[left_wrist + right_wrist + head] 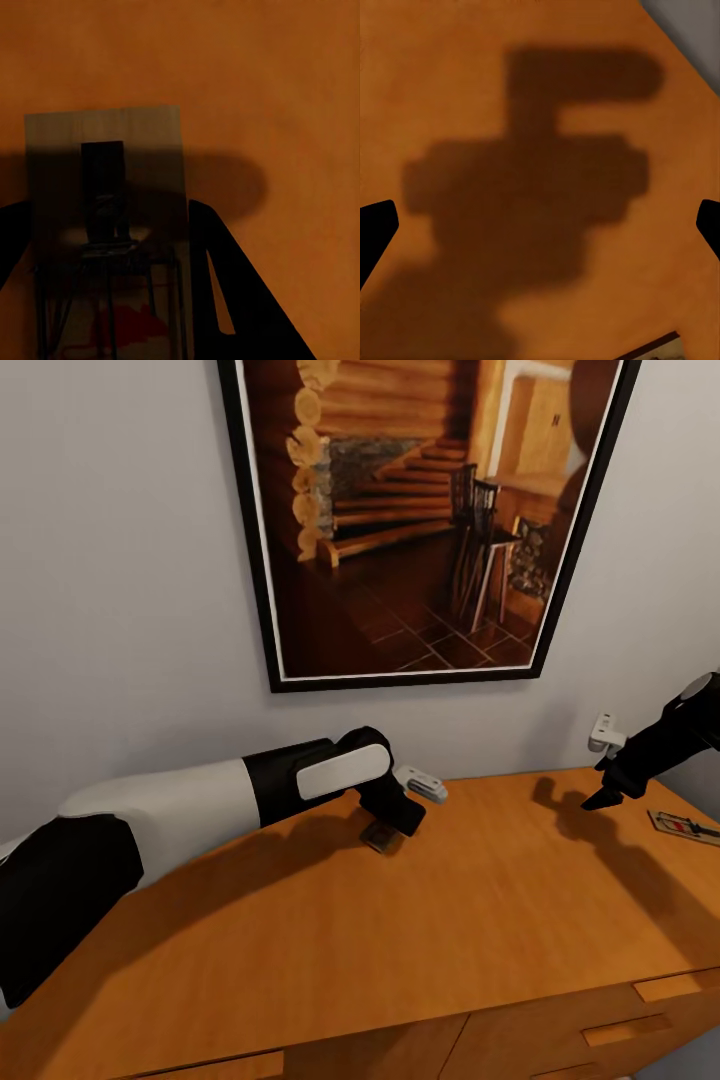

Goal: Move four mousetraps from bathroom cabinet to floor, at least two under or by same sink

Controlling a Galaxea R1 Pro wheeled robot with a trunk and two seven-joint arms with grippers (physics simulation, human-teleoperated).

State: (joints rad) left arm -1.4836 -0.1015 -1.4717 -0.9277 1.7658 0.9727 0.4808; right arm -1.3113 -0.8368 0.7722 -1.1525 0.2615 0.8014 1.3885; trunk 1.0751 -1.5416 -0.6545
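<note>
The cabinet [480,910] is glossy orange-brown wood, and its broad top spreads below both arms. My left gripper [392,822] is low over the back of the top, shut on a small dark mousetrap [381,835]. In the left wrist view the mousetrap [105,172] sits between the black fingers [232,292], which press on both long edges. A second mousetrap [683,826] lies flat at the far right of the top. My right gripper [604,797] hovers just left of it, open and empty. The right wrist view has its fingertips [376,225] wide apart above bare wood, with a corner of the trap [660,349] at the frame's edge.
A large black-framed picture [420,510] hangs on the grey wall behind the cabinet. Two small white fittings [422,784] [604,734] sit on my grippers' wrists. Drawer fronts with wooden bar pulls [626,1030] line the near face.
</note>
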